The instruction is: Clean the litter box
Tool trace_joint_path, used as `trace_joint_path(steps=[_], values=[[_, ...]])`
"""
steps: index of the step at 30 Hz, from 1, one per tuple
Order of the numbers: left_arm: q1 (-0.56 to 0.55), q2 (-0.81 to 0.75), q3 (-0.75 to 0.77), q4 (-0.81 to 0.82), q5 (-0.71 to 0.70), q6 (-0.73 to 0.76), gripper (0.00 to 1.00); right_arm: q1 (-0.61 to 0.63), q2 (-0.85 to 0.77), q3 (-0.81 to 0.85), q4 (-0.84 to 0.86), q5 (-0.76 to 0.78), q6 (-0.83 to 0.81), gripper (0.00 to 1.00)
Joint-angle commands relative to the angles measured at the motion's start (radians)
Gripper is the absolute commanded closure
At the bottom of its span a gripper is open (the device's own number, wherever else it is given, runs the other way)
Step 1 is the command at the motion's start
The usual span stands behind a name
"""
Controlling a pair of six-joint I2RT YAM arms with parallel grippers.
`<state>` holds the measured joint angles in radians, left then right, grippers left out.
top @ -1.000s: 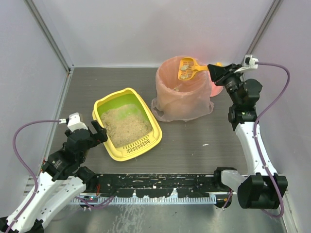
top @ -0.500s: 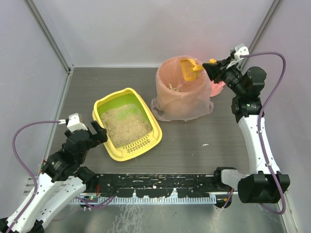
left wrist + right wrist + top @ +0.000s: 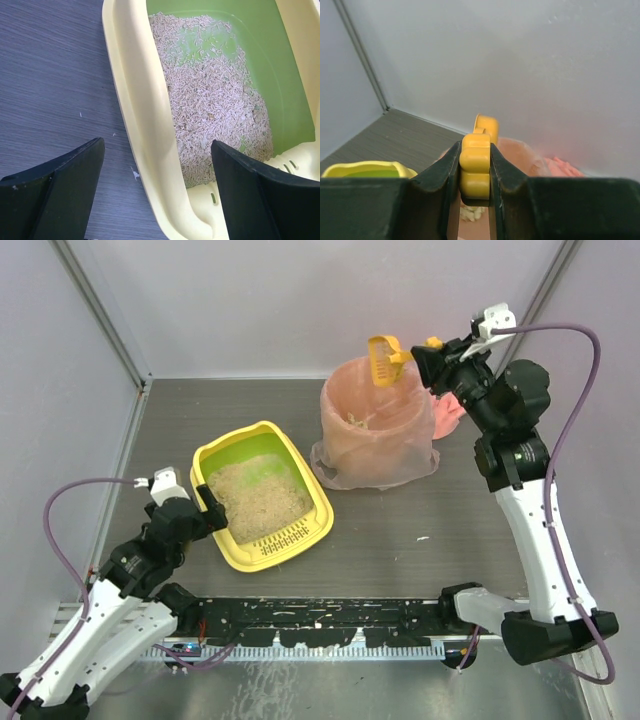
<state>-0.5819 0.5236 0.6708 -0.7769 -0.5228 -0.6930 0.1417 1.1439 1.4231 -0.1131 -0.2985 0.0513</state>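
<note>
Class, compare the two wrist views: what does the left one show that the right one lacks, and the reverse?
Left only: the open left pincer, the litter, the slotted ledge. Right only: the right pincer shut on the scoop, and the pink-lined bin. Both: the yellow litter box and the table.

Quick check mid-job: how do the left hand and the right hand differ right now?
The left hand is open, its fingers astride the long rim of the litter box; the right hand is shut on the handle of the orange scoop. The left hand sits low at the box and holds nothing; the right hand is up high over the pink-lined bin, carrying the scoop. Both have black fingers.
</note>
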Motion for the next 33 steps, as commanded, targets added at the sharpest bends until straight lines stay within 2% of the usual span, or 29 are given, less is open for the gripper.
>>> trace_joint_path(steps=[1,9,12,16,24,33], values=[[0.022,0.051,0.032,0.077,-0.021,-0.003,0.12,0.137,-0.039,0.106,-0.027,0.132,0.030,0.99],[0.070,0.141,0.033,0.163,-0.004,0.039,0.30,0.521,0.062,0.131,-0.069,0.257,0.053,0.99],[0.091,0.175,0.033,0.200,0.009,0.052,0.40,0.610,0.100,0.108,-0.080,0.293,0.063,0.99],[0.121,0.217,0.009,0.273,0.037,0.068,0.48,0.640,0.158,0.106,-0.115,0.256,0.111,0.99],[0.180,0.305,-0.018,0.374,0.129,0.103,0.55,0.647,0.288,0.105,-0.191,0.211,0.168,0.99],[0.183,0.425,-0.013,0.495,0.253,0.164,0.59,0.656,0.355,0.078,-0.194,0.290,0.177,0.99]])
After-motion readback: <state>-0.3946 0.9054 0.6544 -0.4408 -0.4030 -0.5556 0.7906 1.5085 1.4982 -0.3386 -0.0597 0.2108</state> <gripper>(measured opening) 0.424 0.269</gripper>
